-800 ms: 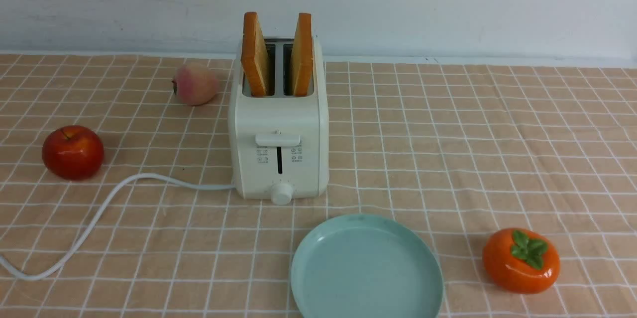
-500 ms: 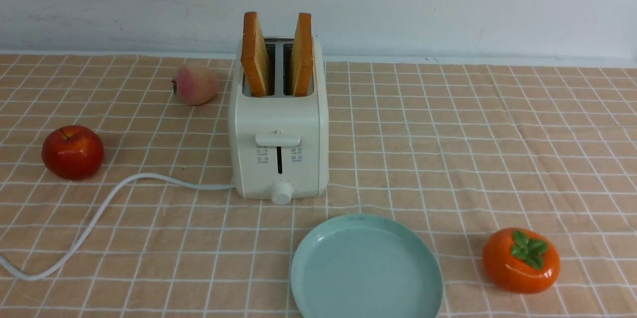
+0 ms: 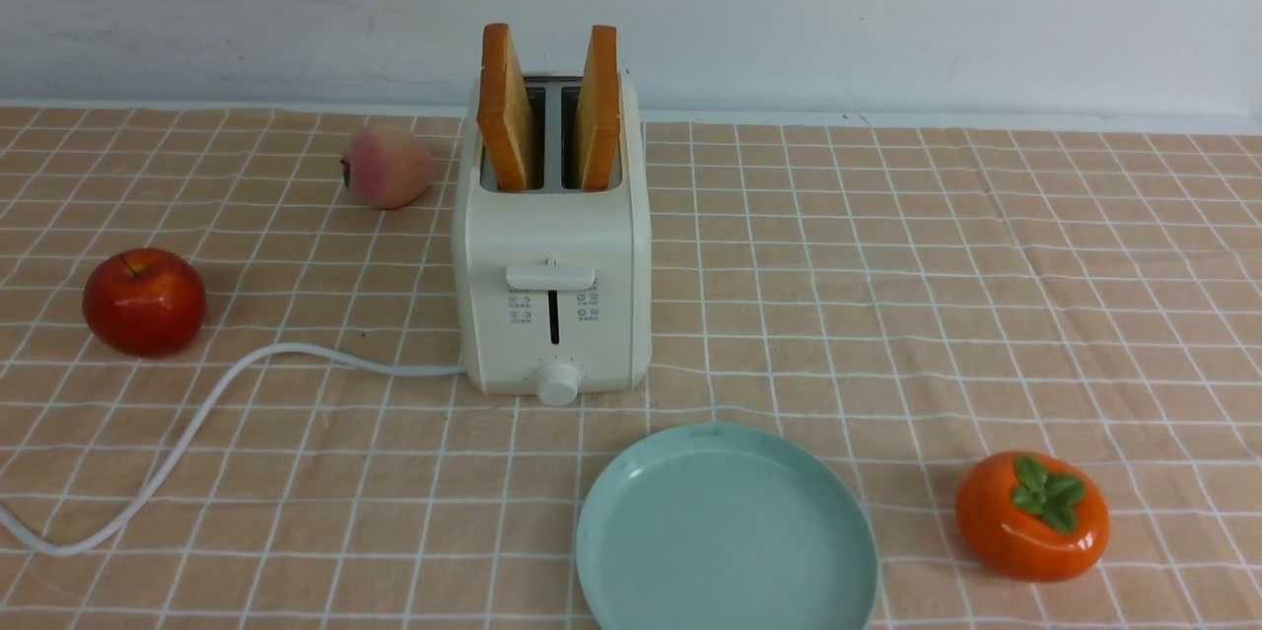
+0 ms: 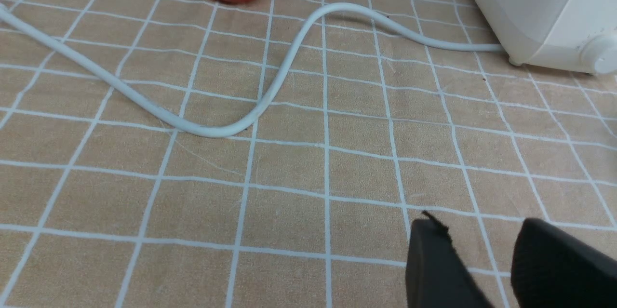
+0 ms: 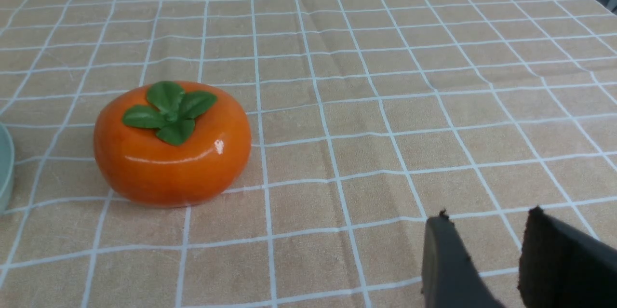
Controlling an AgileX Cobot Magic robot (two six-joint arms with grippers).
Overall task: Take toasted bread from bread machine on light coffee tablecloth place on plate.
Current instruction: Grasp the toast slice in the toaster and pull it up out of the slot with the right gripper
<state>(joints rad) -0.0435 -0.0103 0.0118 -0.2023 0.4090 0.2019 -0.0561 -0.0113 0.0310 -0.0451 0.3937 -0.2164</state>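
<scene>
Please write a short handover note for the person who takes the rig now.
Left jaws: open, nothing held.
Right jaws: open, nothing held.
Bread: left slice and right slice stand upright in the toaster, tops sticking out.
Plate: bare, on the checked cloth, nearer the robot than the toaster.
Done: no slice is on the plate.
Left: move both slices onto the plate.

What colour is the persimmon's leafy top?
Green leafy top, seen best in the right wrist view.
</scene>
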